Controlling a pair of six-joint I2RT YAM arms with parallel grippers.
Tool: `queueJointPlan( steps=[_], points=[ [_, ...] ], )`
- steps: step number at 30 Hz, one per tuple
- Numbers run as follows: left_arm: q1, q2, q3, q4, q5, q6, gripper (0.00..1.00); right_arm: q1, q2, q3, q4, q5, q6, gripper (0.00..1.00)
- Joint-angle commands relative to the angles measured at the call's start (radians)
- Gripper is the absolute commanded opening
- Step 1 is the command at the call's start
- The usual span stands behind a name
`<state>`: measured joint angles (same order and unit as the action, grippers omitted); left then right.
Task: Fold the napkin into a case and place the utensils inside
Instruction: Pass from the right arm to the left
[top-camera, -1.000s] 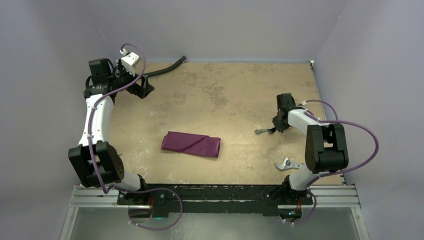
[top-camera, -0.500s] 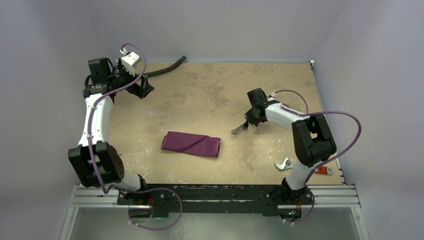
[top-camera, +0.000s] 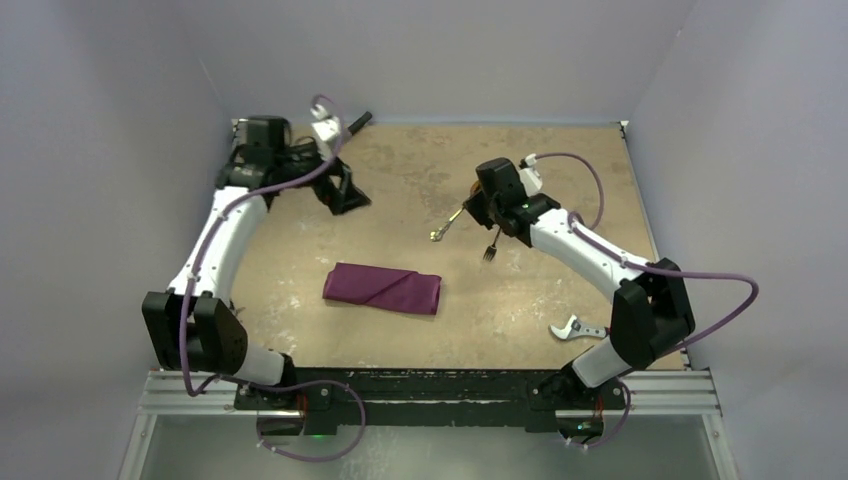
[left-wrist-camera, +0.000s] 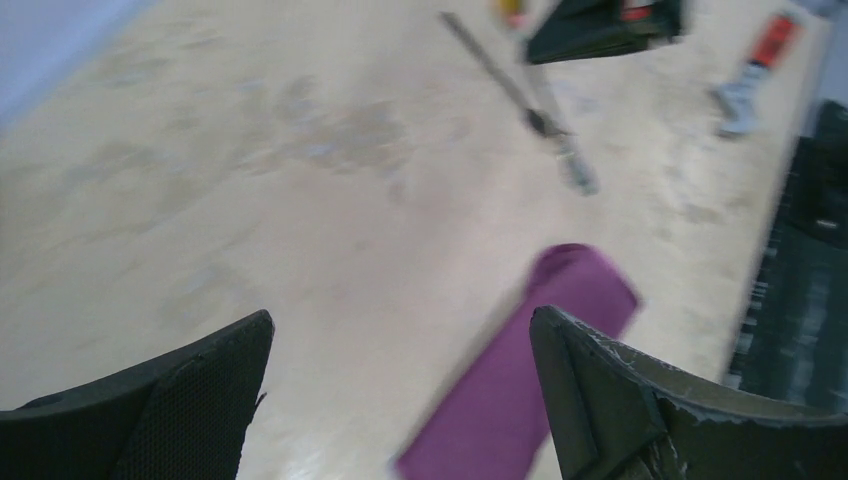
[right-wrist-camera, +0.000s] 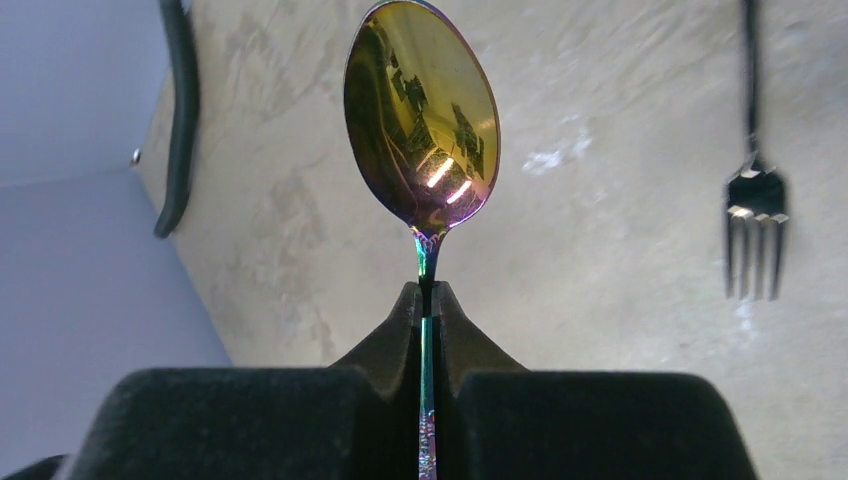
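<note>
The plum-purple napkin (top-camera: 383, 289) lies folded as a flat rectangular case at the table's near middle. It also shows in the left wrist view (left-wrist-camera: 545, 365). My right gripper (top-camera: 470, 213) is shut on the spoon's thin handle, and the gold bowl (right-wrist-camera: 421, 115) sticks out ahead of the fingers. The spoon's handle points toward the near left. The silvery fork (top-camera: 490, 250) is outside the jaws, just right of the spoon (right-wrist-camera: 756, 225). I cannot tell whether it rests on the table. My left gripper (top-camera: 345, 195) is open and empty (left-wrist-camera: 400, 315), at the far left beyond the case.
A red-handled tool with silver jaws (top-camera: 572, 328) lies by the right arm's base, also seen in the left wrist view (left-wrist-camera: 750, 75). A black hose (right-wrist-camera: 180, 110) lies along the far left wall, mostly hidden behind the left arm in the top view (top-camera: 358, 120).
My right gripper has moved left and farther back with the spoon, and the fork now sits apart from the jaws. My left arm has swung right, toward the table's middle.
</note>
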<state>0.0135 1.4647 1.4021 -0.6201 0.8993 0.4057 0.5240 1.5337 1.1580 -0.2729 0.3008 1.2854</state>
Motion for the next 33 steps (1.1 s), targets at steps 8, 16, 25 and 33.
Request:
queueJointPlan(
  steps=[8, 16, 25, 33],
  points=[
    [-0.345, -0.074, -0.173, 0.112, 0.021, -0.268, 0.99, 0.186, 0.04, 0.161, 0.09, 0.057, 0.094, 0.0],
    [-0.351, -0.088, -0.267, 0.201, -0.03, -0.352, 0.95, 0.232, 0.044, 0.182, 0.132, 0.05, 0.12, 0.0],
    [-0.35, -0.05, -0.245, 0.198, -0.006, -0.392, 0.12, 0.261, 0.056, 0.18, 0.222, -0.002, 0.033, 0.0],
    [-0.294, -0.054, -0.195, 0.007, -0.009, -0.203, 0.0, 0.203, -0.024, 0.093, 0.355, -0.367, -0.528, 0.49]
  ],
)
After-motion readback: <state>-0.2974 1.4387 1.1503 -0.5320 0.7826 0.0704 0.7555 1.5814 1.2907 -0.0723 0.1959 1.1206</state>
